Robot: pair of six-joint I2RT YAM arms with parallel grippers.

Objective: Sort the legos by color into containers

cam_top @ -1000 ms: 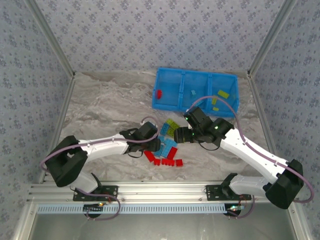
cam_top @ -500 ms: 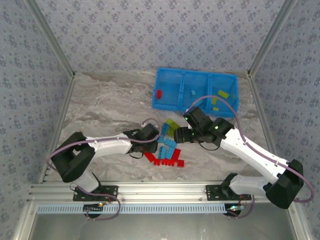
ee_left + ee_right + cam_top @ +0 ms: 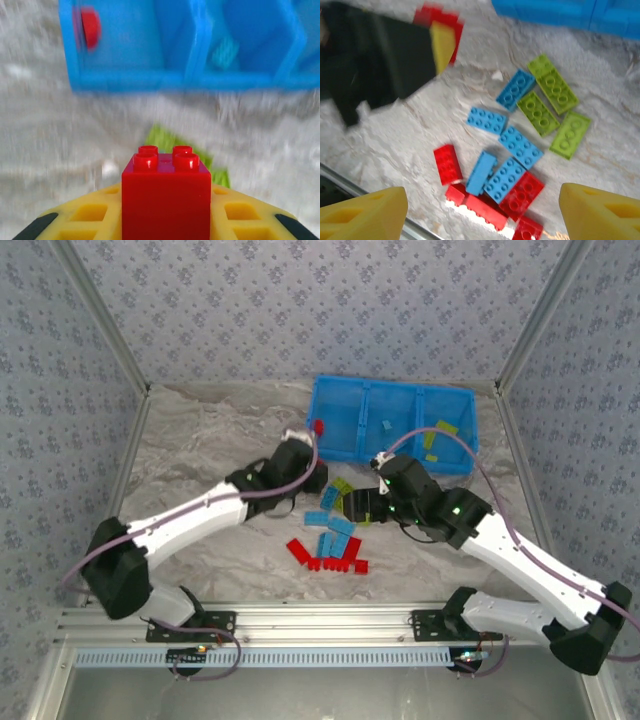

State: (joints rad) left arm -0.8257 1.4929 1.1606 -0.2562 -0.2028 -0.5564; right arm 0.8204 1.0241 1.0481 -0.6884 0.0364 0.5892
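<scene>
I'm gripping a red brick (image 3: 165, 195) in left hand (image 3: 165, 227) by the tray (image 3: 395, 387), right hand (image 3: 480, 210) released; few legos (image 3: 515, 150) binned, most sitting on table (image 3: 210, 440).

walls (image 3: 300, 300): blue-grey floral-patterned | tabletop (image 3: 200, 440): grey-white marbled | aluminium rail (image 3: 320, 625): along near edge | light: even, diffuse
</scene>
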